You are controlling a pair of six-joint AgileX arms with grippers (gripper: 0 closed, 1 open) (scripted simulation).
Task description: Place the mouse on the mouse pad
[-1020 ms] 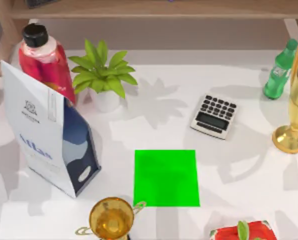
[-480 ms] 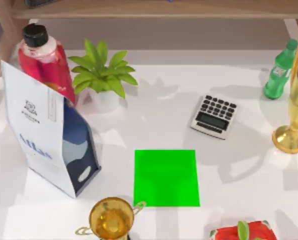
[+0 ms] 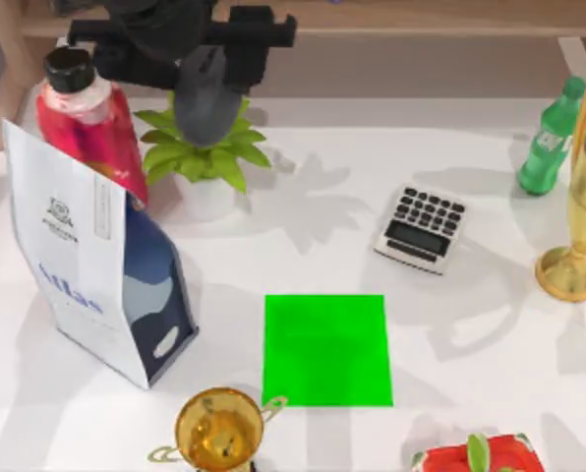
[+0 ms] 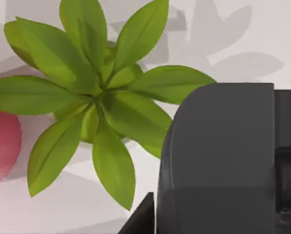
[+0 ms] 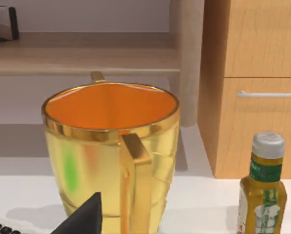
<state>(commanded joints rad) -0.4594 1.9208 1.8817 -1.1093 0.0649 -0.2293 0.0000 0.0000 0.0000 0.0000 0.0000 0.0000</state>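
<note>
The left gripper (image 3: 206, 93) hangs high over the far left part of the tabletop (image 3: 303, 226), above the potted plant (image 3: 200, 147), and it looks closed on the mouse (image 3: 206, 98): a dark grey oval hangs from the black assembly, and in the left wrist view a smooth grey body (image 4: 218, 161) sits close under the camera with the plant's leaves (image 4: 92, 107) below. The fingers themselves are hard to make out against the dark housing, so the hold is my reading rather than a plain sight. Carried at that height, the mouse should pass over the leaves and the tall items nearby.

Going by size, the white and blue carton (image 3: 91, 261) stands near the left edge, with the red bottle (image 3: 87, 108) behind it toward the far left corner. The mouse pad (image 3: 326, 350) lies flat and bare near the middle of the near edge, well apart from the mouse; the carry toward the near side is all ahead. A gold cup (image 3: 217, 430) stands just beside the pad's near left corner, something to avoid on the way down. The calculator (image 3: 422, 228) lies right of centre, a green bottle (image 3: 549, 138) and a gold trophy (image 3: 578, 197) at the right edge.

The right arm is parked by that trophy, whose cup (image 5: 111, 146) faces its wrist camera; I cannot tell its claw's state.
</note>
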